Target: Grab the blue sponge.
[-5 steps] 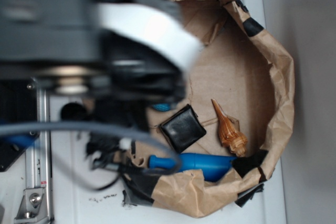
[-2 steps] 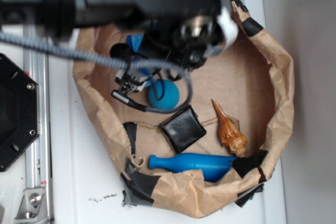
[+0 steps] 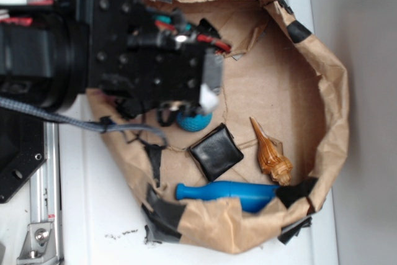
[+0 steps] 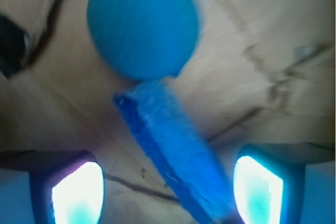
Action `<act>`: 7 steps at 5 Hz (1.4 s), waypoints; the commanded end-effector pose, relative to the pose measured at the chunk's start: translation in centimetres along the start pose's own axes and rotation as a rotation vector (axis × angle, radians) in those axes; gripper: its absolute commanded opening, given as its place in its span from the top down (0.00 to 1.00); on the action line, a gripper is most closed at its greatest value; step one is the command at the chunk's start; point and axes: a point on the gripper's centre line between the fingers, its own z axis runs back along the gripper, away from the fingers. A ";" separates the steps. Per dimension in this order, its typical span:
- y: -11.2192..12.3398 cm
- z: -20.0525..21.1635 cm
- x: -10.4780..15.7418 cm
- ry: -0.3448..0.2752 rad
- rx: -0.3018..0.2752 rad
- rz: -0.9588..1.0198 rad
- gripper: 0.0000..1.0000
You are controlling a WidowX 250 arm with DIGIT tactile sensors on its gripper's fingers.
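The blue sponge (image 4: 173,150) shows in the wrist view as a long strip of bright blue foam lying on the brown paper floor. It runs slantwise from the round teal ball (image 4: 142,24) down toward my right finger. My gripper (image 4: 168,195) is open and straddles the sponge. The left finger (image 4: 79,195) stands well apart from it and the right finger (image 4: 260,190) is close beside it. In the exterior view my arm (image 3: 142,54) covers the sponge, and only part of the ball (image 3: 193,120) shows below it.
All of this lies inside a crumpled brown paper bag (image 3: 329,91) with black tape patches. A black square block (image 3: 216,151), a brown spiral shell (image 3: 271,153) and a glossy blue bottle shape (image 3: 231,192) lie toward the bag's lower wall.
My arm has swung down and left over the bag's upper-left part. It now covers the sponge and part of the ball. The block, shell and bottle shape have not moved.
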 end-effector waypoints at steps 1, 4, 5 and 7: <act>0.7 -0.8 -0.3 -0.090 0.041 -0.022 0.00; 1.5 -2.7 0.4 -0.020 0.019 0.101 1.00; 1.4 -1.8 0.0 -0.069 -0.040 0.101 1.00; 1.4 5.4 -1.0 -0.226 0.016 0.314 1.00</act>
